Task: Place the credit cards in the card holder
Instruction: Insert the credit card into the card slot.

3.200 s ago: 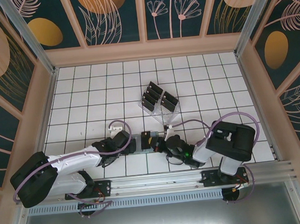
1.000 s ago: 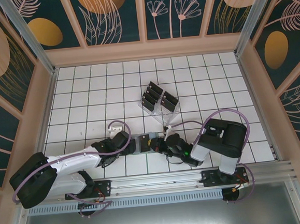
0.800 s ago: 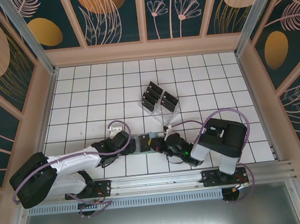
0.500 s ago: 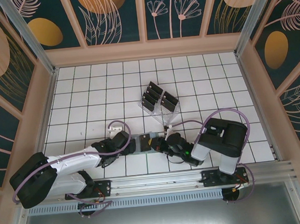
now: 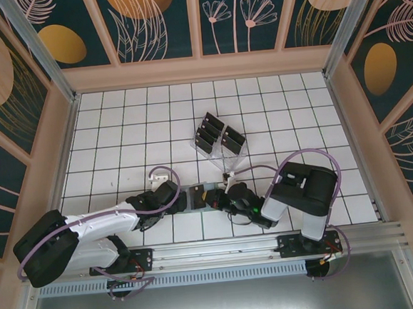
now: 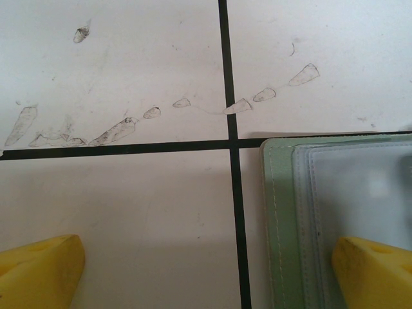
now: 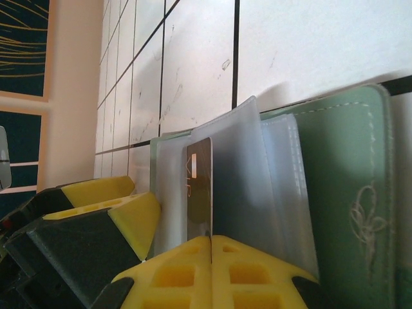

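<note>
- The card holder [image 5: 195, 197] lies open on the worktop [image 5: 119, 133] near the front edge, between the two arms.
- The right fingers [image 7: 174, 277] are pressed together on one dark card [image 7: 198, 187]. They hold it on edge, with its far end among the holder's clear sleeves. It looks partly in, not fully seated.
- The left fingers [image 6: 38, 270] stand wide apart and grasp nothing. One tip sits over the holder's edge, perhaps to steady it, though I cannot tell whether it touches.
- Several more cards [image 5: 208, 134] stand in the clear rack [image 5: 224, 155] farther back, well apart from the holder.
- By my judgement the task is in its early part. One card is going in, none is plainly seated, and the rack's cards are yet to be fetched.
</note>
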`<state>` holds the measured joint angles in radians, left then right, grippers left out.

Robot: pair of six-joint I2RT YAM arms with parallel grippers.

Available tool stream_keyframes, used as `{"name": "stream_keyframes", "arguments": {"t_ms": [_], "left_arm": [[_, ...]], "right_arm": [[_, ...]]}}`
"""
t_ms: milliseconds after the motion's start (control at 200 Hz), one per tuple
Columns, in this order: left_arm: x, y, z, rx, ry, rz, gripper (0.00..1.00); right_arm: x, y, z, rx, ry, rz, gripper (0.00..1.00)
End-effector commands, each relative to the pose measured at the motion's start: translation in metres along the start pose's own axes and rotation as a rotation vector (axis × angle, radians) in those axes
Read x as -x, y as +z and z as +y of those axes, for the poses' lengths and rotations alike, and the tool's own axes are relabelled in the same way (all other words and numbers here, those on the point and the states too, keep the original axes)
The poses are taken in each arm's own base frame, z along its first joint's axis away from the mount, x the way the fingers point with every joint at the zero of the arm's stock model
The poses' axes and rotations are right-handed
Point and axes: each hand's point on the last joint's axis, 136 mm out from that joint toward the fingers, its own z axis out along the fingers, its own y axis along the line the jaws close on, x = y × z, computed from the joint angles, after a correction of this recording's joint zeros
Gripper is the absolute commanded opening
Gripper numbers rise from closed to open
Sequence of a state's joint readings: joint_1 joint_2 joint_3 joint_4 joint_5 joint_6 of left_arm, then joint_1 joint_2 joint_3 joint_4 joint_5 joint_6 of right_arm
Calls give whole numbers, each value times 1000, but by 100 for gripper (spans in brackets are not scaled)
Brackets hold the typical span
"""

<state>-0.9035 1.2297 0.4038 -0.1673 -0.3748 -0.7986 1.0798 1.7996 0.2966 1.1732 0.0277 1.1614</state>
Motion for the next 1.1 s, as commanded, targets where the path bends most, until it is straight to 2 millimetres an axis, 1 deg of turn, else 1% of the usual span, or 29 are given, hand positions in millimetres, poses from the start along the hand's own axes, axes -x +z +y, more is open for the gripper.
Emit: {"name": "stream_keyframes", "arguments": {"t_ms": [0, 160, 285, 400, 450, 565, 666, 786, 896, 986, 1096], "left_arm": [[-15, 3, 7, 19, 23, 43, 99], [-15, 3, 7, 16, 20, 42, 99], [-13, 2, 6, 10, 16, 36, 99], [-8, -2, 1, -8, 1, 21, 98], [-4, -4, -1, -19, -10, 11, 98], [6, -11, -4, -27, -26, -17, 98], [16, -18, -1, -7, -31, -50, 98], [26, -26, 4, 27, -31, -80, 99], [28, -28, 10, 66, -23, -80, 99], [25, -28, 17, 96, -30, -73, 98], [20, -27, 24, 121, -44, -64, 99]], "right_arm": [[-9, 4, -17, -58, -20, 30, 0], [-12, 6, -17, -64, -22, 42, 0], [-11, 6, -15, -68, -26, 42, 0], [-8, 5, -10, -88, -51, 48, 19], [-7, 4, -8, -105, -68, 52, 26], [0, 1, 0, -146, -111, 60, 34], [10, -4, 3, -193, -153, 58, 40], [22, -11, 8, -245, -200, 47, 40], [30, -12, 14, -288, -243, 49, 39], [31, -8, 17, -314, -271, 68, 37], [27, 0, 17, -338, -286, 107, 35]]}}
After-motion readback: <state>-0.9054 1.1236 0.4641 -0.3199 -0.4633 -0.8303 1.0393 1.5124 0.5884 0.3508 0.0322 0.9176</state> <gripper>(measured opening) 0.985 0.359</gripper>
